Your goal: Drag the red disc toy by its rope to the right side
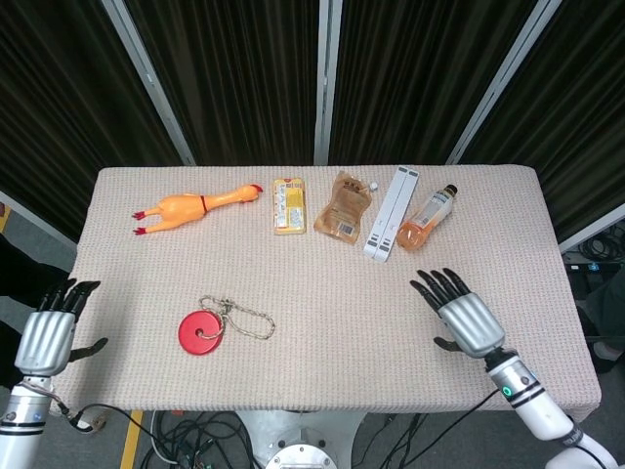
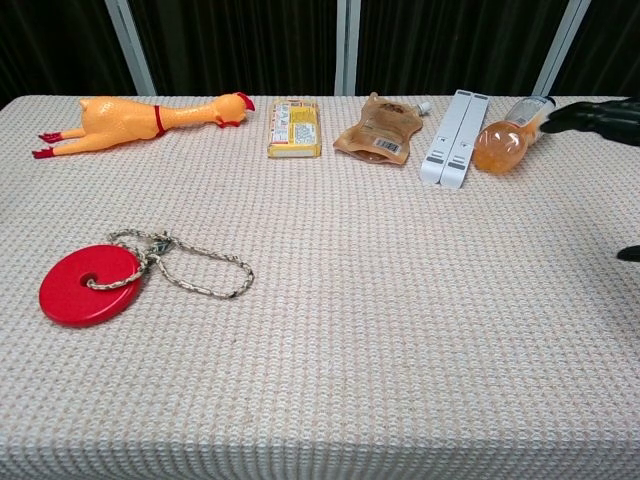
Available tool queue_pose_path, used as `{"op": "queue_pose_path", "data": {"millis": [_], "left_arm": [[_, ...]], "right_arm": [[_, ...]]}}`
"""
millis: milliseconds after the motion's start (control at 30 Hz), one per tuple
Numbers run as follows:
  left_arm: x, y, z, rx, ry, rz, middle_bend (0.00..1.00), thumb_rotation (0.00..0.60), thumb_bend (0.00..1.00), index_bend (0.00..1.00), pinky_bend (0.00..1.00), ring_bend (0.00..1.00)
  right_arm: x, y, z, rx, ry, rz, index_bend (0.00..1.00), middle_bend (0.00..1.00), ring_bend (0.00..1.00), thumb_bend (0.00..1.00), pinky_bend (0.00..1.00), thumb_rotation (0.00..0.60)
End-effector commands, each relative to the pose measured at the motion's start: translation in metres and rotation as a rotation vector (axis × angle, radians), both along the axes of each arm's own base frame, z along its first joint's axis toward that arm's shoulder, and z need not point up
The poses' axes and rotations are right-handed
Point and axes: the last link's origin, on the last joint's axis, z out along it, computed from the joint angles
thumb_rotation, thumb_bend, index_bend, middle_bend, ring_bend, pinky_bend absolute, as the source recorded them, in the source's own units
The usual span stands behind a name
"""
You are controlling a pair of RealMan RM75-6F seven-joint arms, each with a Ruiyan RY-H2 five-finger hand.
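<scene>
Red disc toy (image 1: 200,333) lies flat on the tabletop (image 1: 332,362), well to the left of the right hand (image 1: 461,315), its rope (image 1: 246,319) looped on the cloth on the side nearer that hand. Nothing is grasped yet; the step in hand looks like the reach. Next, the right hand must cross leftward and pinch the rope's free loop, not the disc. It hovers over the tabletop, palm down, empty, fingers spread and pointing away from the robot. The left hand (image 1: 47,334) hangs off the near left edge, also empty with fingers apart. Farther off, beyond the right hand, lies an orange bottle (image 1: 427,219).
</scene>
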Motion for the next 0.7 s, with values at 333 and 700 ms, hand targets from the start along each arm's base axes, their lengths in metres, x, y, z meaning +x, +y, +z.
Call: {"op": "queue_pose_path", "data": {"millis": [333, 700], "left_arm": [[-0.006, -0.001, 0.005, 0.011, 0.004, 0.019, 0.17, 0.6, 0.02, 0.16, 0.14, 0.1], [-0.014, -0.005, 0.011, 0.029, 0.002, 0.041, 0.17, 0.6, 0.02, 0.16, 0.14, 0.1]], "right_arm": [[0.139, -0.04, -0.061, 0.283, 0.073, 0.296, 0.0, 0.0, 0.0, 0.1, 0.0, 0.6], [0.179, -0.052, -0.113, 0.404, 0.121, 0.321, 0.0, 0.0, 0.0, 0.12, 0.0, 0.6]]}}
